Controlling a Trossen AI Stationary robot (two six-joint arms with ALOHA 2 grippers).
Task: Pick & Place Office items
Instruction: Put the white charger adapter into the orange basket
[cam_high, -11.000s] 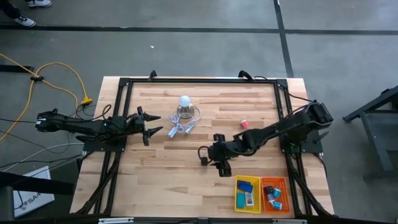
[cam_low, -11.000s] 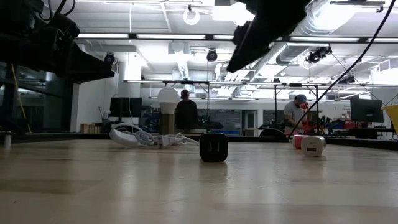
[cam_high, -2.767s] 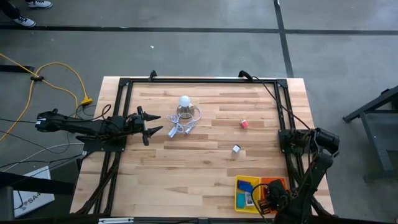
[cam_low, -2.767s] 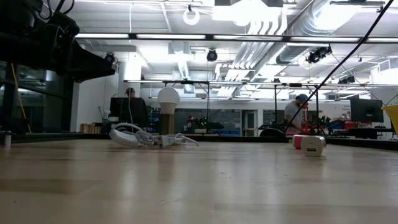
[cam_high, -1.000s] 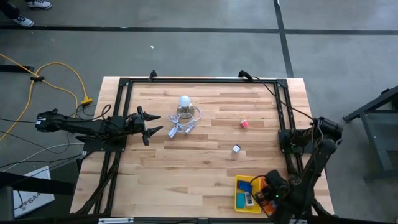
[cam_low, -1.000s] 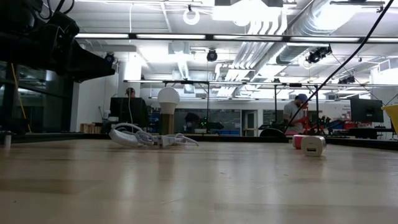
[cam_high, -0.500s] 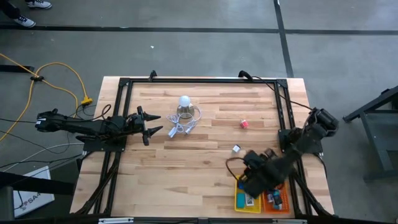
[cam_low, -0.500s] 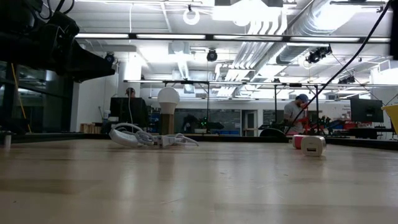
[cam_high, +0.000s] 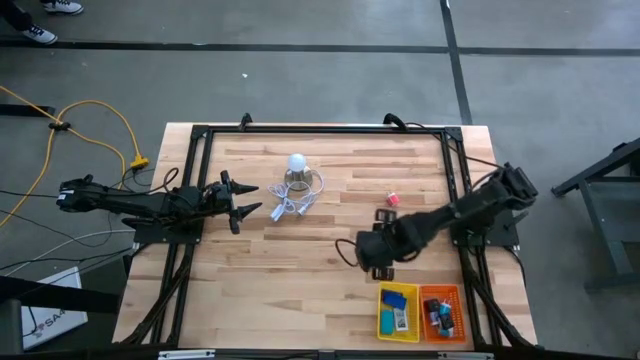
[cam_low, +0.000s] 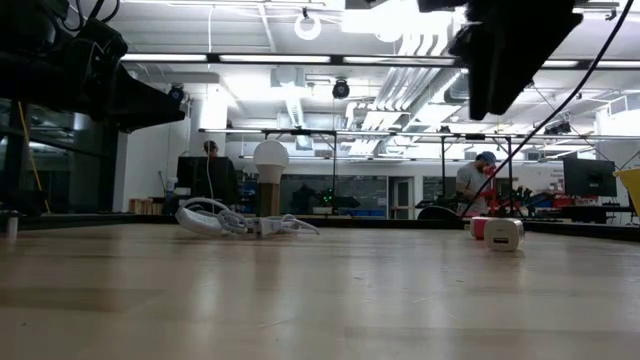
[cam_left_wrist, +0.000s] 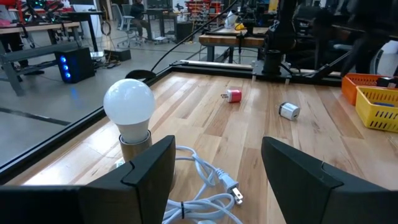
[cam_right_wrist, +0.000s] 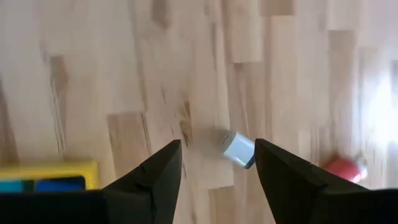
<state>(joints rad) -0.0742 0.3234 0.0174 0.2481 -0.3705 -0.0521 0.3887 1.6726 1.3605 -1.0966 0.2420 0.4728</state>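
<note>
Pink cube (cam_high: 393, 199), yellow tray (cam_high: 398, 312), orange tray (cam_high: 443, 312)

Grey concrete floor (cam_high: 330, 70) around the table; bright strip-lit ceiling (cam_low: 300, 40) and distant workbenches (cam_left_wrist: 43, 31).

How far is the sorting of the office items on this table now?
Done: several small items lie in the yellow mesh tray and the orange mesh tray. In hand: nothing; the open right gripper hovers above the small white USB charger. Left: that charger and the small pink piece.
</note>
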